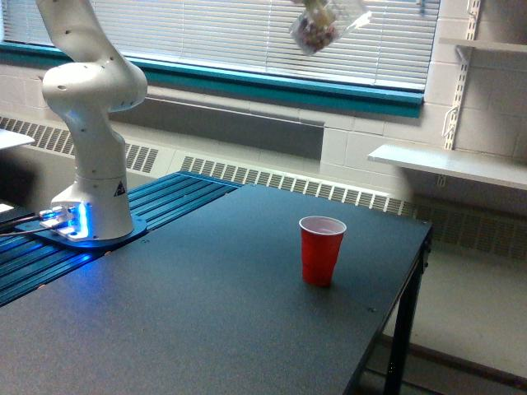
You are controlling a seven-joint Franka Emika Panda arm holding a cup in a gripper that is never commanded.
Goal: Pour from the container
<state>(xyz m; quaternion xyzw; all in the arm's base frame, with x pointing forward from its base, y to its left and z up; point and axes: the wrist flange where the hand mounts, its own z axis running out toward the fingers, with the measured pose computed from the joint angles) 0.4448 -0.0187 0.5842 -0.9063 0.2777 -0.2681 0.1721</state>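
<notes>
Tabletop (206, 313) looks dark and matte to me, with window blinds (247, 33) and a wall heater behind. My arm (86, 123) rises from its lit base at far left and leaves the top edge; its gripper is out of view. I see the container (317, 25) blurred, tilted, high above the upright red cup (321, 249).

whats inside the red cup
Only the pale upper inner wall of the red cup shows, nothing visible in it; its bottom is hidden by the near wall.
</notes>
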